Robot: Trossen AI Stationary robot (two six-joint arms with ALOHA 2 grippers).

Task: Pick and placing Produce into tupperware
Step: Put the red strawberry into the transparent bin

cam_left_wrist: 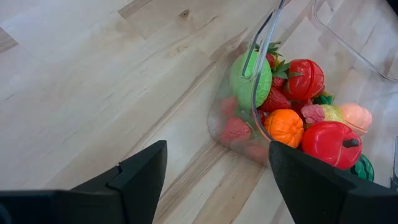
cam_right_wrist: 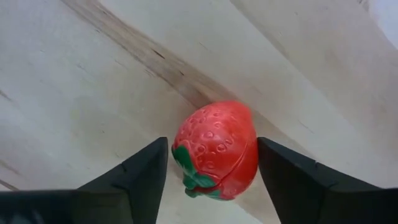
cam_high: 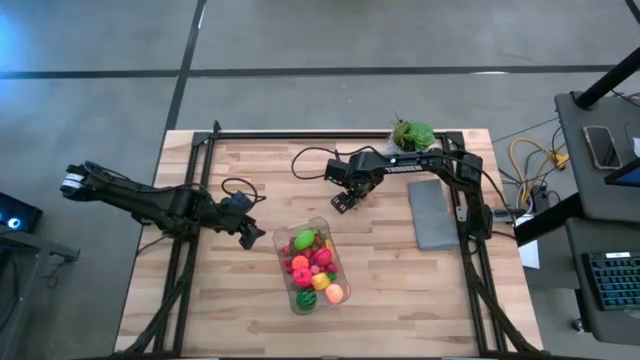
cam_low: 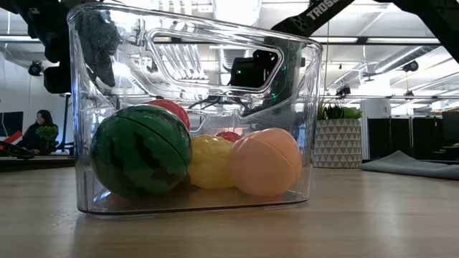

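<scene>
Red toy strawberry (cam_right_wrist: 216,151) lies on the wooden desk (cam_high: 240,290) between the right tool's (cam_right_wrist: 211,171) parted fingers, which do not visibly touch it. The produce-filled clear tupperware (cam_high: 314,266) stands nearby, with the left tool (cam_high: 249,233) open beside it.

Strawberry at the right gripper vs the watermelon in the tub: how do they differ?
The strawberry is red, dimpled and tapered with a green leaf cap; the watermelon is round, dark green and striped. The strawberry lies on the bare table between the right gripper's fingers; the watermelon sits inside the tub, packed against other produce. Both are glossy toy produce.
</scene>
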